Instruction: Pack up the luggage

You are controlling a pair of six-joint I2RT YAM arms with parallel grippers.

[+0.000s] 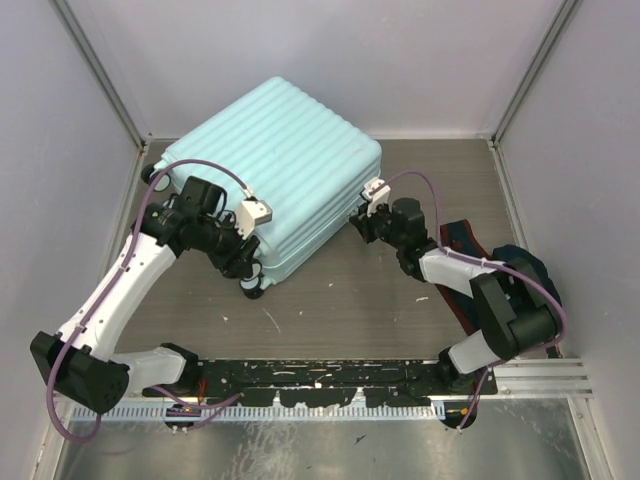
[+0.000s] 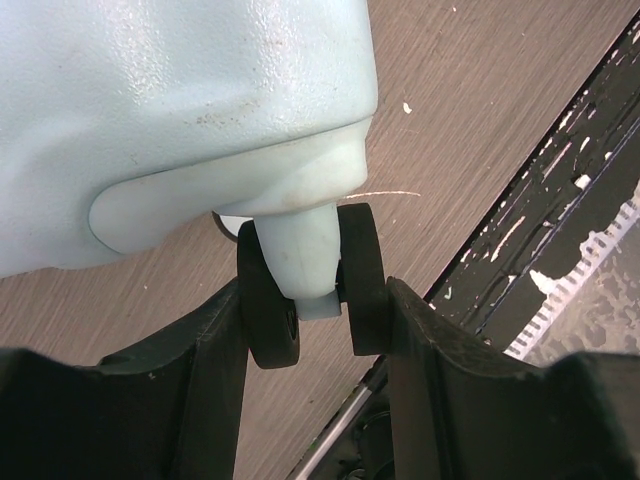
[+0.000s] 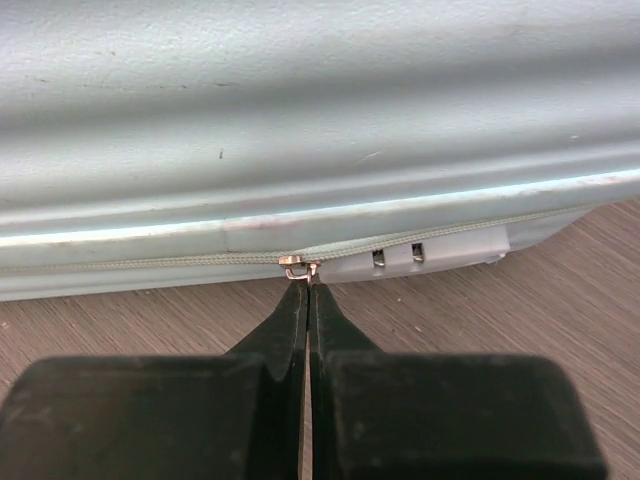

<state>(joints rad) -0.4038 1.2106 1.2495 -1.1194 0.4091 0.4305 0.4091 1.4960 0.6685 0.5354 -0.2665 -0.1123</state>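
Right gripper (image 3: 307,292) pinches the zipper pull (image 3: 297,264); left gripper (image 2: 316,310) clamps a wheel (image 2: 365,280). The luggage (image 1: 275,165) lies with its lid down toward 12 o'clock; dark fabric (image 1: 464,240) lies outside at 3 o'clock.

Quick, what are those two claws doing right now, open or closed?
Left gripper: closed on a wheel of the luggage.
Right gripper: closed on the zipper pull.
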